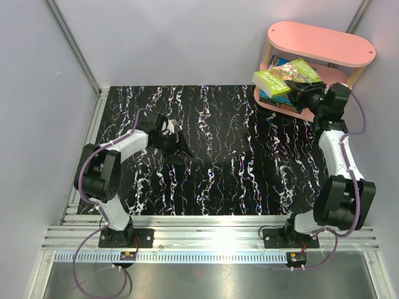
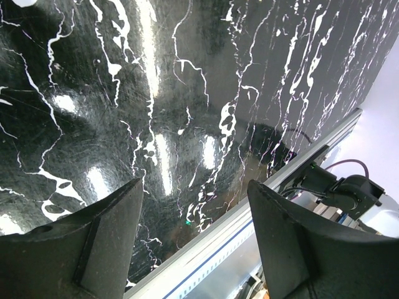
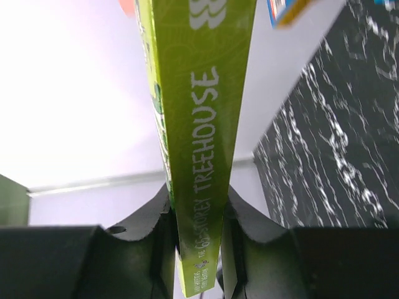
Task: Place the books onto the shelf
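Observation:
The pink shelf (image 1: 321, 42) stands at the table's far right corner. My right gripper (image 1: 304, 93) is shut on a yellow-green book (image 1: 287, 76), held tilted just in front of the shelf's middle tier. In the right wrist view the book's green spine (image 3: 199, 124) runs upward, pinched between both fingers (image 3: 149, 218). Other books (image 1: 279, 101), one blue, lie stacked on a shelf tier beneath the held one. My left gripper (image 1: 168, 134) hovers open over the left part of the table; in its wrist view the gripper (image 2: 196, 237) has nothing between its fingers.
The black marbled table (image 1: 218, 162) spreads between the arms. Grey walls close in the left, back and right sides. A metal rail (image 1: 212, 237) runs along the near edge by the arm bases. A blue and yellow book corner (image 3: 290, 11) shows near the held book.

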You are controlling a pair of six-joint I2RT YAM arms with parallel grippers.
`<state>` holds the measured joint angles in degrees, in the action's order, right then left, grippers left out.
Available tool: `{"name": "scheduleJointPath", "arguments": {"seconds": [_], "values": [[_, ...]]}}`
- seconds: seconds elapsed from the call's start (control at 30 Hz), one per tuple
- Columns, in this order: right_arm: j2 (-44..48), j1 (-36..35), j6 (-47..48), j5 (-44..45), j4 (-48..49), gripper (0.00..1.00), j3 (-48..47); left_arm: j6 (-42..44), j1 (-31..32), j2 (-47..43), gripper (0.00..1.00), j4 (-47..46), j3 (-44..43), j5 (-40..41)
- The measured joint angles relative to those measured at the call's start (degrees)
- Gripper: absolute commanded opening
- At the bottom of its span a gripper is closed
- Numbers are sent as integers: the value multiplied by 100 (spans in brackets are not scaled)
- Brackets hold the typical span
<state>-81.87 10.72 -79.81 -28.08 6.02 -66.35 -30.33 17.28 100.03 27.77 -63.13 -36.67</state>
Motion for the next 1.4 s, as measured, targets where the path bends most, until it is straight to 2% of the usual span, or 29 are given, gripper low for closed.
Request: {"name": "scheduleJointPath", "arguments": {"seconds": [0.23,0.5,0.67,0.97,1.17,1.4], "values": [[-494,514,-400,179,319,0,-481,76,0,-179,70,22,-2,28],[-704,612,-695,518,494,0,-564,162,-76,-330,70,164,-2,116],[-1062,601,-960,1099,922,0,-595,160,-151,-330,70,192,-2,114],[-2122,-4,-1067,2835,619,0,-1679,160,-175,-330,69,234,-2,111],[-2704,-562,-1222,3381,774,0,-2194,164,-179,-435,69,323,-2,111],[-2839,-656,-1351,3773,769,0,-2229,295,-179,-793,69,452,-15,127]]}}
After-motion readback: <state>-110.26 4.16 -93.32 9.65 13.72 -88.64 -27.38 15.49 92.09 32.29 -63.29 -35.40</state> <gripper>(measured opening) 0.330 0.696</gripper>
